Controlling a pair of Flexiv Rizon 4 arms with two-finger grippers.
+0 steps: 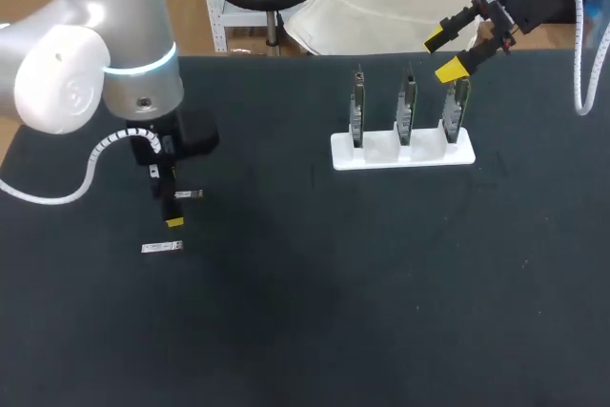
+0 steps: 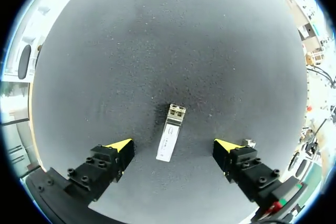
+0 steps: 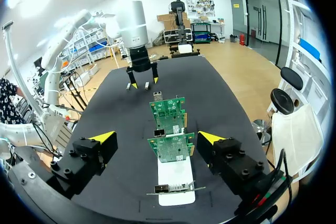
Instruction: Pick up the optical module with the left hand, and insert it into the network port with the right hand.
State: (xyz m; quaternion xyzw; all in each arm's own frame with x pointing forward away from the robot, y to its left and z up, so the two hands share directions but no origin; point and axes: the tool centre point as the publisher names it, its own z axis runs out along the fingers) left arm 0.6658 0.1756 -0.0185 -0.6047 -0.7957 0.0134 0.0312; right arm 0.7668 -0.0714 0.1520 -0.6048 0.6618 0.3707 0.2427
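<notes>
A small silver optical module lies flat on the black table, between the open fingers of my left gripper; neither finger touches it. In the head view this gripper points straight down over that module. A second module lies just nearer the table's front. Three green circuit boards with network ports stand upright in a white holder. My right gripper hangs open and empty above the rightmost board. From the right wrist, the boards line up ahead of the right gripper.
The black mat spreads wide in front of the holder and between the two arms. Cables loop off both wrists, the left one close over the table.
</notes>
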